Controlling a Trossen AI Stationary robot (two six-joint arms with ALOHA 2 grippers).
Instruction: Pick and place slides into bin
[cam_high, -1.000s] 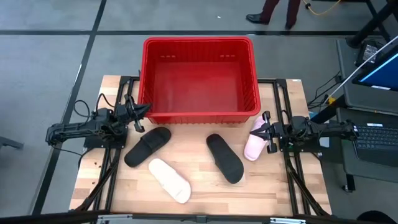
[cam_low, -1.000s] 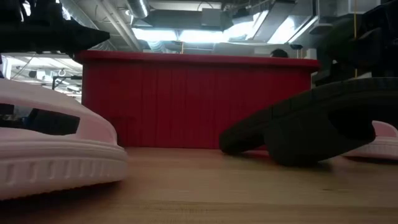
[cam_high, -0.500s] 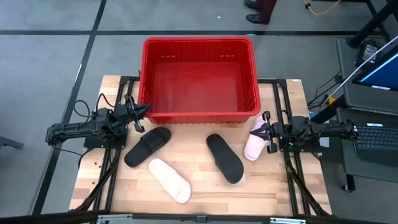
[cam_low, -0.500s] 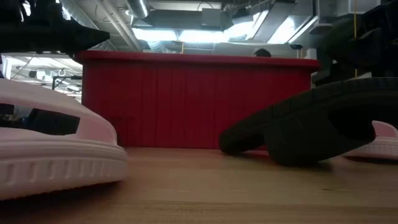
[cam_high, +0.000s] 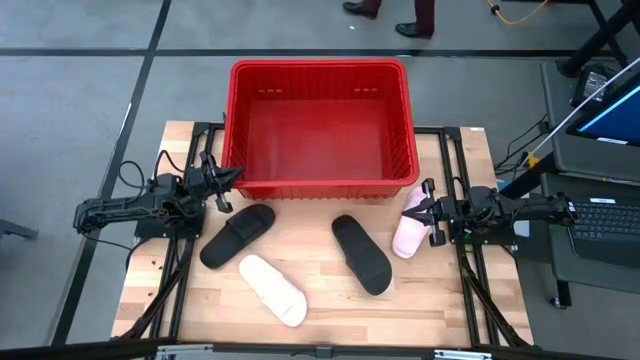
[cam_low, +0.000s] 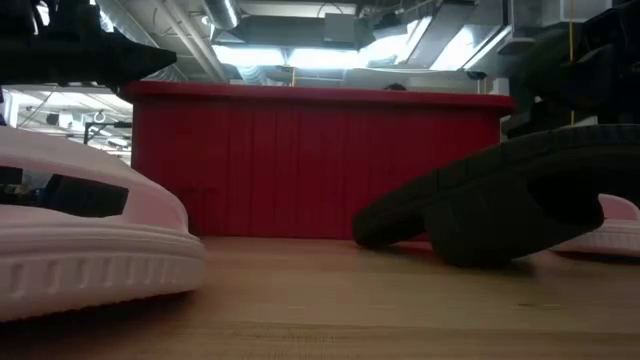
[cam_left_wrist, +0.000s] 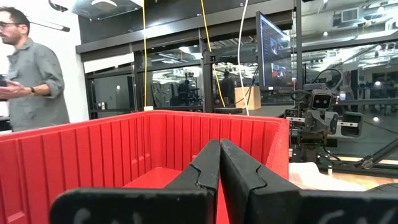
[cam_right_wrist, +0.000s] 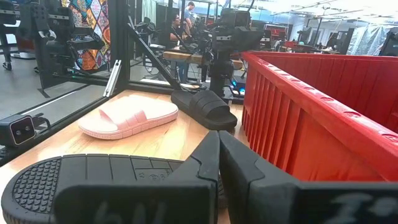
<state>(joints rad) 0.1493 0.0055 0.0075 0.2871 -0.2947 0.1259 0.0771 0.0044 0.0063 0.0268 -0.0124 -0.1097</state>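
Red bin (cam_high: 318, 128) sits at the far middle of the wooden table (cam_high: 320, 310), nothing visible inside it. Four slides lie on the tabletop near side of it, none in the bin. Black slide (cam_high: 238, 235) lies left of centre, angled, near the bin's near-left corner. Pale pink slide (cam_high: 272, 289) lies just near of it, close to touching, toward the table's near edge. Second black slide (cam_high: 361, 253) lies right of centre, angled. Second pink slide (cam_high: 410, 224) lies by the bin's near-right corner, just in front of the right gripper.

Left gripper (cam_high: 226, 177) is held raised at the table's left side, beside the bin's near-left corner, fingers pressed together, holding nothing; its wrist view shows the closed fingers (cam_left_wrist: 239, 180) pointing over the bin's rim. Right gripper (cam_high: 418, 208) is held raised at the table's right side, fingers closed tight and empty, tips above the second pink slide; no contact.

Person (cam_left_wrist: 34, 78) in a grey shirt stands in the room beyond the bin.
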